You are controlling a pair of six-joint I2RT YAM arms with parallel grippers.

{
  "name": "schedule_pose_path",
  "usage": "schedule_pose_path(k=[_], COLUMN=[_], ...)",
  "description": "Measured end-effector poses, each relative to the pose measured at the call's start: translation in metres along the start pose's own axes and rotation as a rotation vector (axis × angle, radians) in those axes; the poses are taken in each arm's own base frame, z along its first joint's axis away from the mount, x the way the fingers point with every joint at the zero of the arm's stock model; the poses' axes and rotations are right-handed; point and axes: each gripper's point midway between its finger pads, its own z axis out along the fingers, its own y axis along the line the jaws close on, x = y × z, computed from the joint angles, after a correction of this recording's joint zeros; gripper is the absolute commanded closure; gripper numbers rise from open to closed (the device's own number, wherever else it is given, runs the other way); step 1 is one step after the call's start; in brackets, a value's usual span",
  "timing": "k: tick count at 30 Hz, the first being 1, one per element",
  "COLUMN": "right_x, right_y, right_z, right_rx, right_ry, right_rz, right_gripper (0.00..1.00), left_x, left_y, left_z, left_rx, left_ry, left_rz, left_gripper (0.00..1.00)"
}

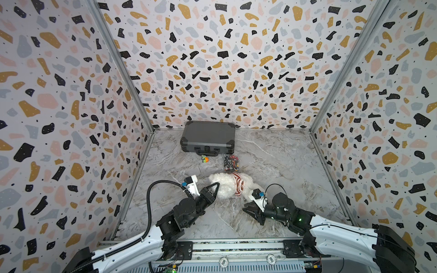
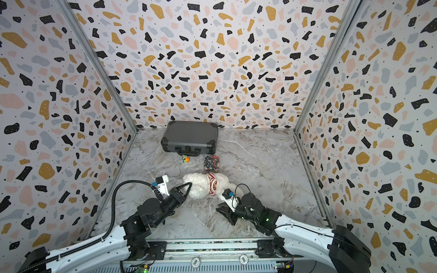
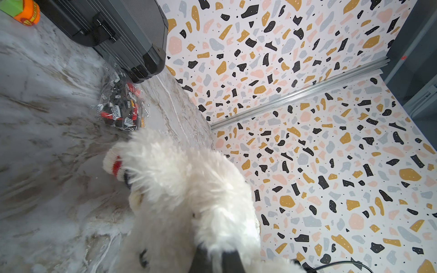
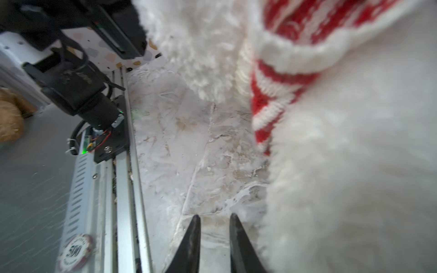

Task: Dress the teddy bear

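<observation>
The white fluffy teddy bear (image 1: 224, 188) (image 2: 198, 188) is held up sideways over mid-table in both top views. A red-and-white striped knitted garment (image 1: 238, 185) (image 2: 212, 184) (image 4: 272, 99) is bunched round its middle. My left gripper (image 1: 217, 184) (image 2: 190, 184) (image 3: 216, 250) is shut on fur at the bear's left end; white plush (image 3: 179, 189) fills the gap between its jaws. My right gripper (image 1: 250, 210) (image 2: 223, 210) (image 4: 214, 217) sits low over the marble just in front of the bear (image 4: 343, 165). Its jaws stand a little apart with nothing between them.
A grey case (image 1: 208, 136) stands at the back wall. In front of it are a small orange-and-green toy (image 1: 204, 159) and a clear bag of small bricks (image 1: 231, 163). The front rail (image 1: 236, 243) carries two poker chips (image 1: 223, 261). Patterned walls close in three sides.
</observation>
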Motion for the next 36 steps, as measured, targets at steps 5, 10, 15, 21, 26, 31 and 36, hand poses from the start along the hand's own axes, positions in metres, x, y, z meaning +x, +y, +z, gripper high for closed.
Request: schedule_pose_path(k=[5,10,15,21,26,31,36], right_x=[-0.005,-0.007,-0.024,-0.038,-0.039,-0.044,-0.050], right_y=[-0.020,-0.036,-0.042,-0.049,-0.059,-0.061,-0.061], right_z=[0.012,0.019,0.017,0.016,0.017,0.019,0.020], right_rx=[0.096,0.173,0.210,0.237,0.272,0.279,0.278], right_ry=[-0.023,-0.048,-0.120,-0.185,-0.191,-0.199,-0.219], right_rz=[0.023,0.035,0.031,0.023,0.031,0.017,0.002], right_gripper=[0.69,0.70,0.69,0.68,0.73,0.73,0.69], left_x=[0.000,0.000,-0.002,-0.003,-0.003,-0.004,-0.005], left_y=[-0.003,-0.006,-0.010,-0.015,-0.020,-0.024,-0.025], left_z=[0.002,0.003,0.004,0.005,0.006,0.006,0.005], left_rx=[0.012,0.024,0.041,0.061,0.084,0.102,0.113], left_ry=[-0.003,-0.006,-0.011,-0.016,-0.015,-0.018,-0.022], left_rz=[-0.024,-0.035,-0.055,-0.078,-0.105,-0.128,-0.141], left_gripper=[1.00,1.00,1.00,1.00,1.00,1.00,1.00])
